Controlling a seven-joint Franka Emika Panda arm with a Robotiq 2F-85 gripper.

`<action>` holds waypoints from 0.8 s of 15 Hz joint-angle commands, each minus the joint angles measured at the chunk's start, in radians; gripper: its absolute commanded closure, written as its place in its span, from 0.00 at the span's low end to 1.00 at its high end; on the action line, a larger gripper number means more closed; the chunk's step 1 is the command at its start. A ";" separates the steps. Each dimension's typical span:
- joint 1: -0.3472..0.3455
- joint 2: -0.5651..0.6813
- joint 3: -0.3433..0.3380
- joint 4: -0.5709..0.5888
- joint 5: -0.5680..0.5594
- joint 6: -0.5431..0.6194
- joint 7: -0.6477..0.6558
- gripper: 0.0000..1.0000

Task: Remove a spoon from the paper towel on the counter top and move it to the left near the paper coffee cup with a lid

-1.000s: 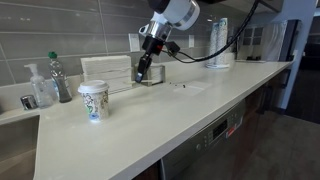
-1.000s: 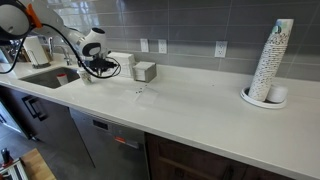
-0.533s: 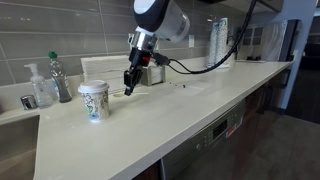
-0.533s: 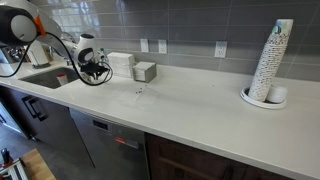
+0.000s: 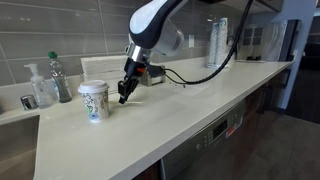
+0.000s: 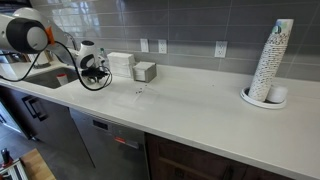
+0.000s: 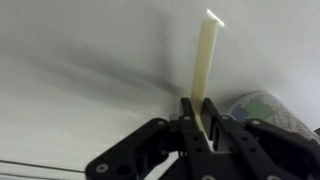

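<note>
Single-arm rig over a long counter top (image 5: 205, 112), shown in both exterior views and the wrist view. The gripper (image 5: 123, 97) is held just beside the paper coffee cup with a lid (image 5: 93, 101), at the cup's 3 o'clock, with a narrow gap left between them.

In the wrist view the gripper (image 7: 201, 122) is seen with its black fingers (image 7: 188, 118) pressed onto the spoon (image 7: 205, 62), which is pinched at its lower end. The spoon is thin, flat-sided, pale cream and matte, and is pointed toward 12 o'clock. Whether its far tip touches the counter top (image 7: 80, 60) cannot be told. A curved part of the cup (image 7: 268, 106) is seen at 4 o'clock.

The counter is smooth and off-white, with a squared front edge. In an exterior view a wide bare stretch is left from the small dark bits (image 6: 140, 90) toward 3 o'clock, as far as the tall stack of white cups (image 6: 271, 60).

Counted: one spoon, one lidded cup, one cup stack, one ribbed towel stack (image 5: 106, 68), and two bottles (image 5: 58, 77).
</note>
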 commanded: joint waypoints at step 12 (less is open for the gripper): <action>-0.113 -0.137 0.033 -0.032 -0.053 -0.221 0.022 0.00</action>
